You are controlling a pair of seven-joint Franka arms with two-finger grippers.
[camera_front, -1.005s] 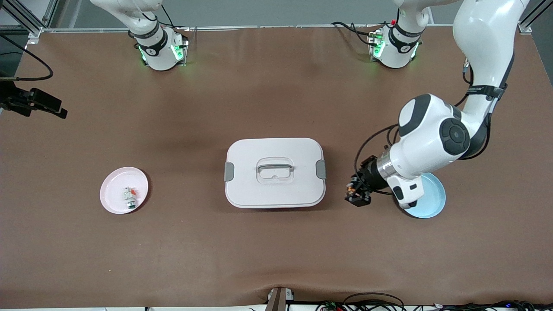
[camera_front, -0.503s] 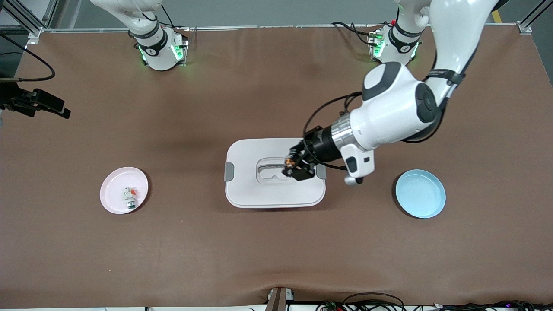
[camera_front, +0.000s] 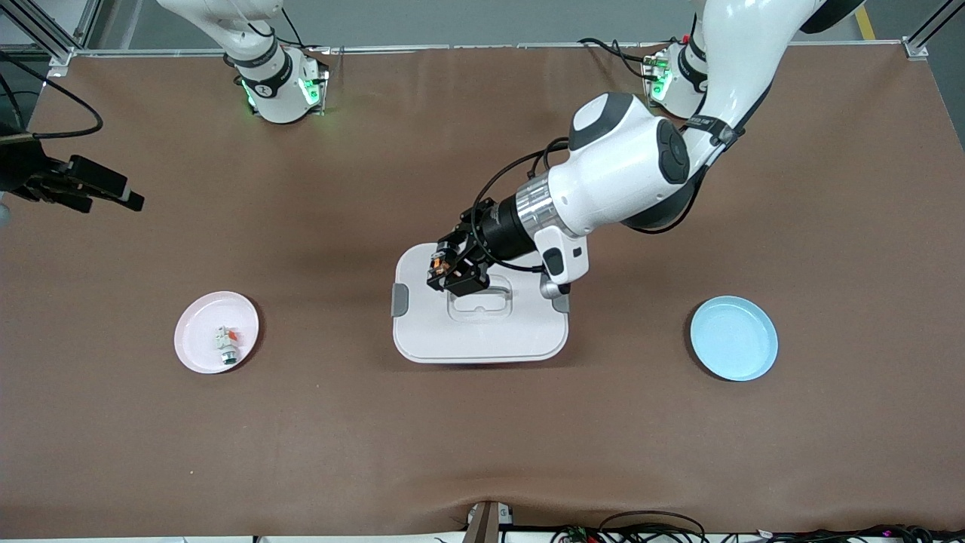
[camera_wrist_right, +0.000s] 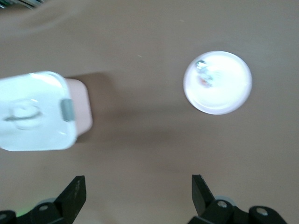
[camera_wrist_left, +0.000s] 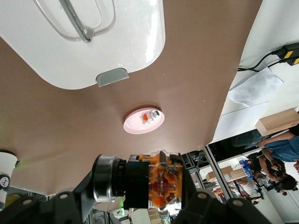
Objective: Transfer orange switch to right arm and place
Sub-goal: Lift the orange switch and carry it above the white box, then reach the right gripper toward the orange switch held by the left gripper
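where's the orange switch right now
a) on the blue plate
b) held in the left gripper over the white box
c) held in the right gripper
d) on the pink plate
b: the left gripper is shut on the orange switch above the lid of the white box; the blue plate holds nothing, and the right gripper is open with nothing in it.

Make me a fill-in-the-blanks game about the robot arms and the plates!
1. The left end effector is shut on the orange ____.
2. It hangs over the white box, which has its ____ on.
3. The small white-and-green part lies on the ____ plate.
4. The blue plate sits toward the ____ arm's end of the table.

Missing words: switch; lid; pink; left
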